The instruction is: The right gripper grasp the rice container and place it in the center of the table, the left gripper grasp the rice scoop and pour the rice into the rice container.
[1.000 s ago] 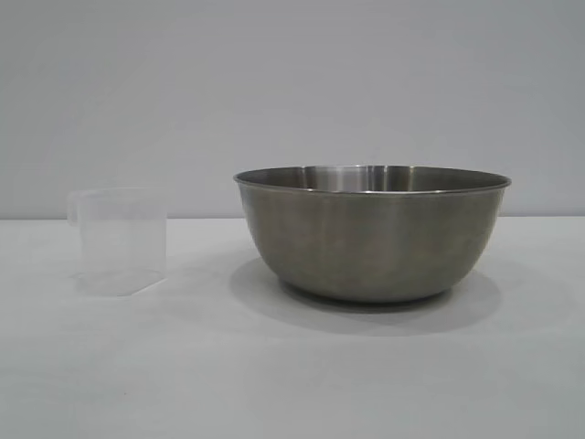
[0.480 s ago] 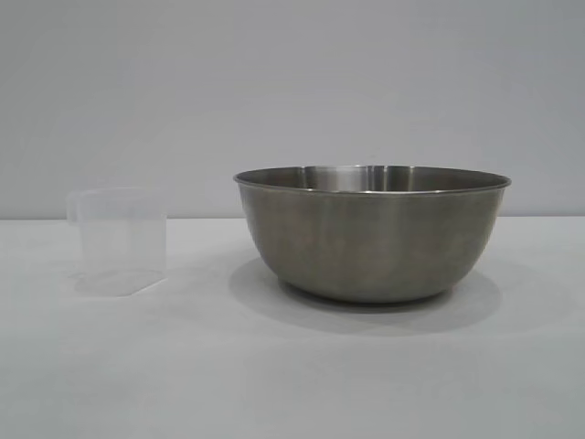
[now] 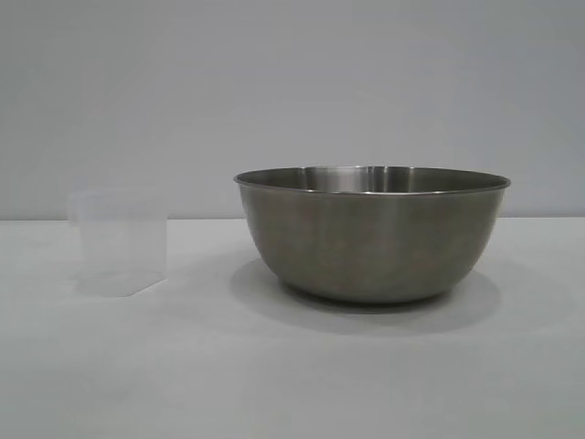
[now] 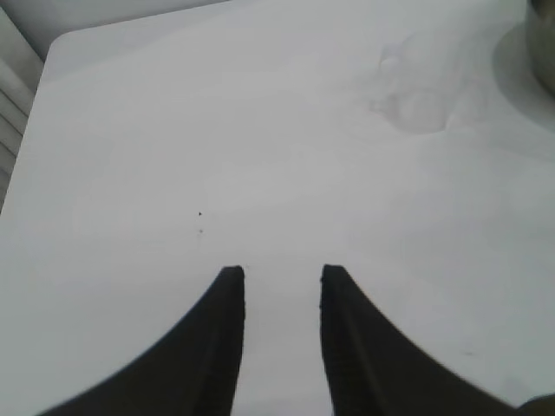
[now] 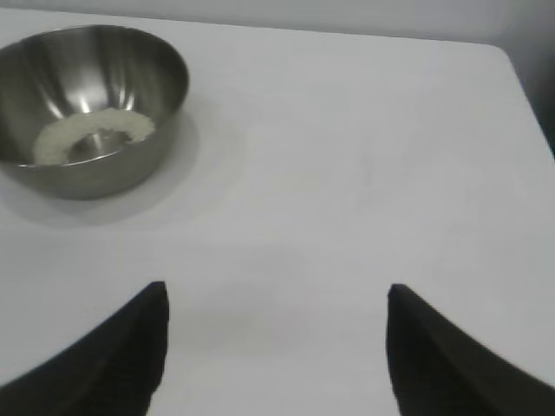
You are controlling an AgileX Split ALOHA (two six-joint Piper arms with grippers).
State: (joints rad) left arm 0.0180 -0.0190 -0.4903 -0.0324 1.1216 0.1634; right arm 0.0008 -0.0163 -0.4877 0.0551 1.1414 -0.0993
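Note:
The steel rice container point(image 3: 371, 233) stands on the white table point(image 3: 274, 366), a little right of the middle in the exterior view. It also shows in the right wrist view point(image 5: 87, 108) with a ring of rice point(image 5: 91, 134) in its bottom. The translucent rice scoop point(image 3: 120, 240) stands upright to its left and looks empty; it shows faintly in the left wrist view point(image 4: 416, 82). My left gripper point(image 4: 282, 273) is open and empty over bare cloth, well apart from the scoop. My right gripper point(image 5: 276, 290) is wide open and empty, apart from the bowl. Neither gripper shows in the exterior view.
The table's edge and a rounded corner show in the left wrist view point(image 4: 52, 52). Another rounded corner shows in the right wrist view point(image 5: 507, 52). A plain grey wall point(image 3: 292, 91) stands behind the table.

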